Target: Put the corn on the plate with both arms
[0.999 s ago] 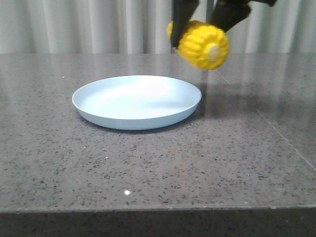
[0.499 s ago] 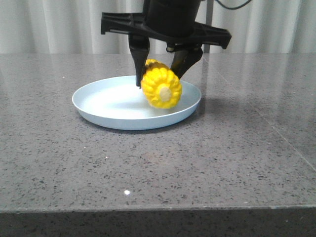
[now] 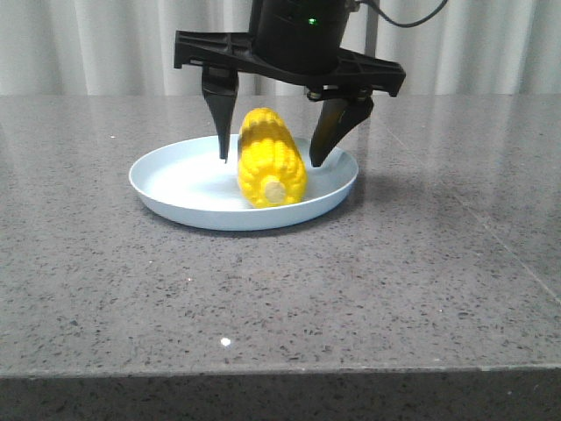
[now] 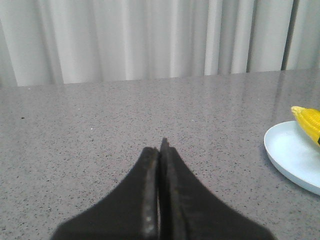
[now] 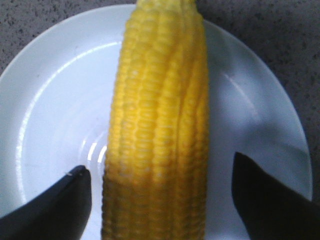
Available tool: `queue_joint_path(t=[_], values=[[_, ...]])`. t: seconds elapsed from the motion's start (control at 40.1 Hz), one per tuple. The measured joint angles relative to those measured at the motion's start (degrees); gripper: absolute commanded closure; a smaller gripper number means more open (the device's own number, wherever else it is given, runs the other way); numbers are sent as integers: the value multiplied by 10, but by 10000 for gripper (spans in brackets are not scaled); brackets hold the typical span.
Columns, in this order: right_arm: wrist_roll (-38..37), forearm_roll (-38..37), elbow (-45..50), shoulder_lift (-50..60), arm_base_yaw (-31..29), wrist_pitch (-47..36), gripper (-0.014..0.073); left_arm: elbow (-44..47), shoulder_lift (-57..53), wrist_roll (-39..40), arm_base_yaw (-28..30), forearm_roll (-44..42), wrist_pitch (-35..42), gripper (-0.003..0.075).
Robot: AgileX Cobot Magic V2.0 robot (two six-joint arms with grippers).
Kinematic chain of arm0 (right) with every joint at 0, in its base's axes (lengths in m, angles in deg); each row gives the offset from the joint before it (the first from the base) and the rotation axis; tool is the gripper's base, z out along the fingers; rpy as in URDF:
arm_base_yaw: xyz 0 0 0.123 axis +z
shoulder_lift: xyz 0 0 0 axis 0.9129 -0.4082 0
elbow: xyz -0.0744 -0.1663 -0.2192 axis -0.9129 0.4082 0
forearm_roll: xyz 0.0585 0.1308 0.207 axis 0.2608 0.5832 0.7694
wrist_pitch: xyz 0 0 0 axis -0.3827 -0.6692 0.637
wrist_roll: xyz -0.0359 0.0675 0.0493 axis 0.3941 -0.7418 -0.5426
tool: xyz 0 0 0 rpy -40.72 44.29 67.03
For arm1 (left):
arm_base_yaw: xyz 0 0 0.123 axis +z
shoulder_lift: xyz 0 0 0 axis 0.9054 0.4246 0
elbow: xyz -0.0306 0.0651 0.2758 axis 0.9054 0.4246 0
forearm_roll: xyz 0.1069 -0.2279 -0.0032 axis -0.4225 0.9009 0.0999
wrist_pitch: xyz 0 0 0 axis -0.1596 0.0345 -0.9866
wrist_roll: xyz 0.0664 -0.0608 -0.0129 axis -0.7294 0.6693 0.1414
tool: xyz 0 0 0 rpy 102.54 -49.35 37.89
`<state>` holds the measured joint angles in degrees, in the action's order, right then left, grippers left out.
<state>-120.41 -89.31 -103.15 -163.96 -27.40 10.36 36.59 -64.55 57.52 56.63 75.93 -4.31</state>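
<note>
- Table (image 3: 280,298), near part: grey speckled stone. No objects on it.
- Plate (image 3: 166,197): pale blue, mid-table, slightly left of centre.
- Corn (image 3: 270,158): lies in plate's right half, pale stub end toward the camera, tip pointing far. Looks to rest on the plate floor, free of both fingers.
- Right gripper (image 3: 270,156): straddles the cob from above, jaws wide, a clear gap each side; fingertips hang low, near plate level. Wrist view shows same thing: cob between the two tips, neither touching.
- Left gripper (image 4: 160,150): well left of plate, jaws pressed together, holding nothing.
- Step in hand, as I judge it: release done, retreat due. Lift straight up w/o closing or swinging sideways, since a finger nudge could roll the cob toward the right rim.
</note>
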Motion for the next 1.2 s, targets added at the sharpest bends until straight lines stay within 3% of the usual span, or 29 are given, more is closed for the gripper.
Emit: queue_joint_path(t=[0.349,0.449,0.674,0.799,0.974,1.198], values=[[11,-9,0,89,-9,-20,-19,0,0,0,0,-1,0,741],[31,-13,0,105,-25,-20,98,0,0,0,0,-1,0,741],[50,-14,0,121,-86,24,510,0,0,0,0,-1,0,741],[55,-14,0,137,-141,58,636,0,0,0,0,-1,0,741],[97,-19,24,183,-216,83,663,0,0,0,0,-1,0,741],[143,-19,146,290,-272,52,662,0,0,0,0,-1,0,741]])
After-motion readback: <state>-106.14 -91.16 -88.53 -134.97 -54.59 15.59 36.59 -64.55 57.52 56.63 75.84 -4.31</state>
